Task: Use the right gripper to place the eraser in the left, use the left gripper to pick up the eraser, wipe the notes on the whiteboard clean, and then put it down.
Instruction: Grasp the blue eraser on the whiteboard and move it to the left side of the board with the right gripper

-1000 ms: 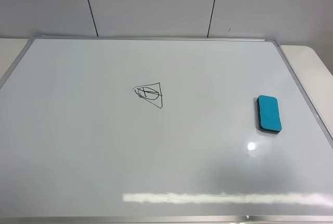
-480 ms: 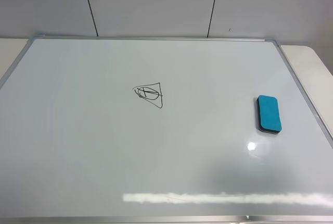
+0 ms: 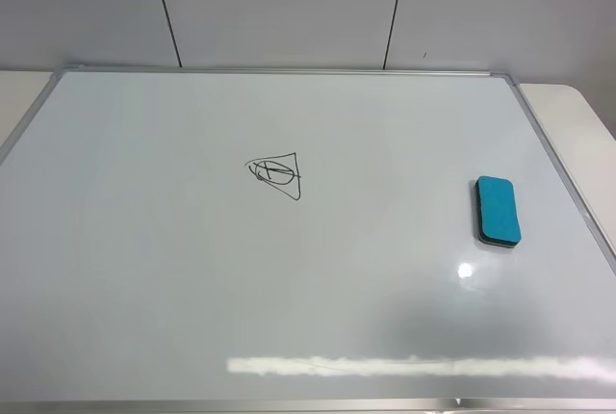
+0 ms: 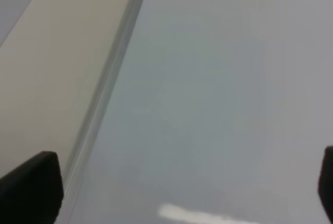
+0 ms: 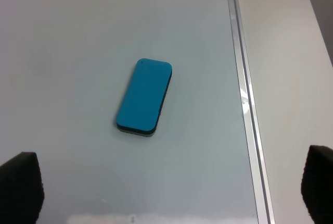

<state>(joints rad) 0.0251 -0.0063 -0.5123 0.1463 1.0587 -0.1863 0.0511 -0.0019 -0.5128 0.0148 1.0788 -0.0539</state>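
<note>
A teal eraser with a dark felt base lies flat on the right side of the whiteboard. It also shows in the right wrist view. The notes, a small black triangle sketch, sit near the board's middle. Neither gripper shows in the exterior high view. My right gripper is open and empty, hovering above the board short of the eraser. My left gripper is open and empty over bare board near its left frame. Only the dark fingertips show.
The board's metal frame runs close to the right of the eraser, with beige table beyond it. A grey panelled wall stands behind the board. A light glare strip lies along the near edge.
</note>
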